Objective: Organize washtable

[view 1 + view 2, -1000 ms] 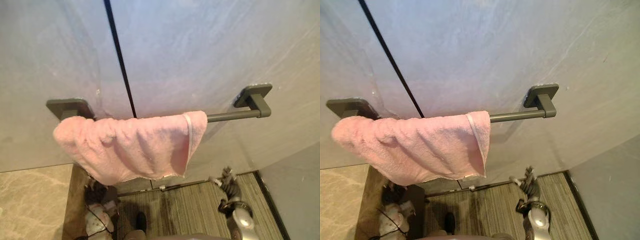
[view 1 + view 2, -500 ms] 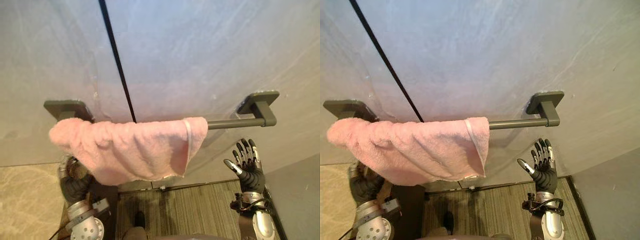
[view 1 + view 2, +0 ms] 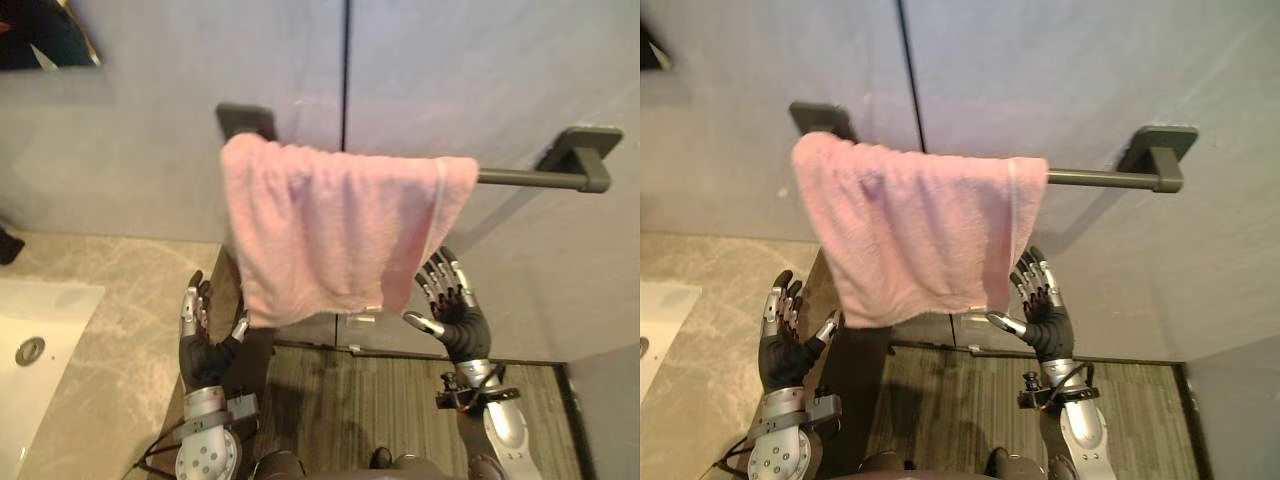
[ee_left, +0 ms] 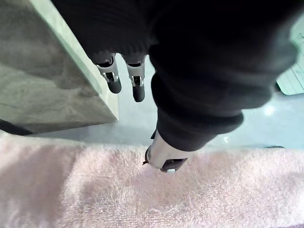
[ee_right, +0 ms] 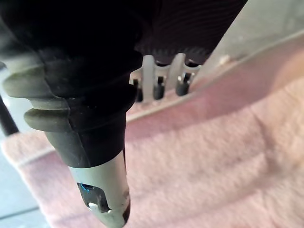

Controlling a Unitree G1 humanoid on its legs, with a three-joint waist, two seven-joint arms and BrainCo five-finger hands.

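Note:
A pink towel (image 3: 335, 230) hangs bunched over the left part of a dark wall-mounted towel bar (image 3: 530, 178). My left hand (image 3: 203, 345) is raised below the towel's lower left corner, fingers straight, holding nothing. My right hand (image 3: 452, 310) is up beside the towel's lower right edge, fingers spread and straight, palm toward the cloth. Seen from the left wrist, the towel (image 4: 142, 190) lies just past the thumb (image 4: 164, 156). The right wrist view shows the towel (image 5: 209, 161) close in front of the fingers (image 5: 161, 83).
A marble counter (image 3: 110, 330) with a white sink (image 3: 30, 350) and its drain lies at the lower left. A dark seam (image 3: 345, 70) runs down the grey wall. Striped flooring (image 3: 360, 400) lies below the bar.
The camera has swung left and down, bringing counter and sink into view. Both hands have risen further, now standing at either side of the towel's lower edge. The towel hangs longer.

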